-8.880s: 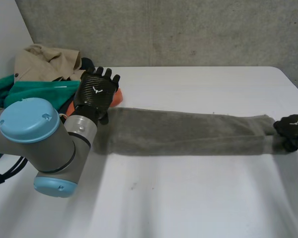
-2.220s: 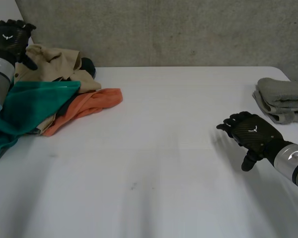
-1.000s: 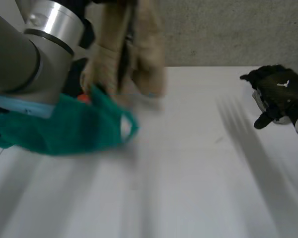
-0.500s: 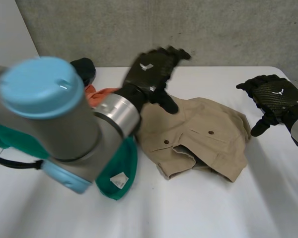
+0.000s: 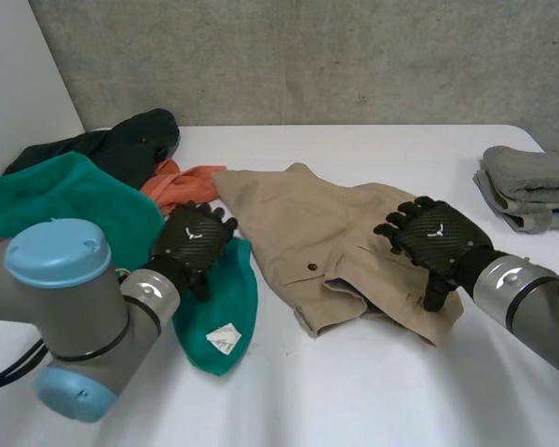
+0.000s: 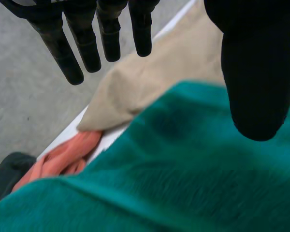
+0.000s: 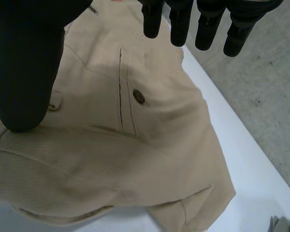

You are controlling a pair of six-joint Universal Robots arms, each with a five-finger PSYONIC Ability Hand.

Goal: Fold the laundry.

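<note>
A crumpled tan pair of shorts (image 5: 335, 242) lies in the middle of the white table (image 5: 354, 400), its buttoned pocket facing up (image 7: 135, 96). My right hand (image 5: 435, 237) hovers open over the shorts' right end, fingers (image 7: 203, 24) straight and spread. My left hand (image 5: 194, 238) is open above a green cloth (image 5: 219, 303), its fingers (image 6: 87, 43) reaching toward the shorts' left corner (image 6: 150, 82). Neither hand holds anything.
At the left lie the green cloth (image 6: 183, 169), an orange cloth (image 5: 177, 182) and a dark garment (image 5: 130, 140) in a pile. A folded grey towel (image 5: 531, 186) sits at the table's far right edge. A concrete wall stands behind.
The left hand let go of the tan shorts on the table and drew back left over the green cloth. The right hand moved over the shorts' right end.
</note>
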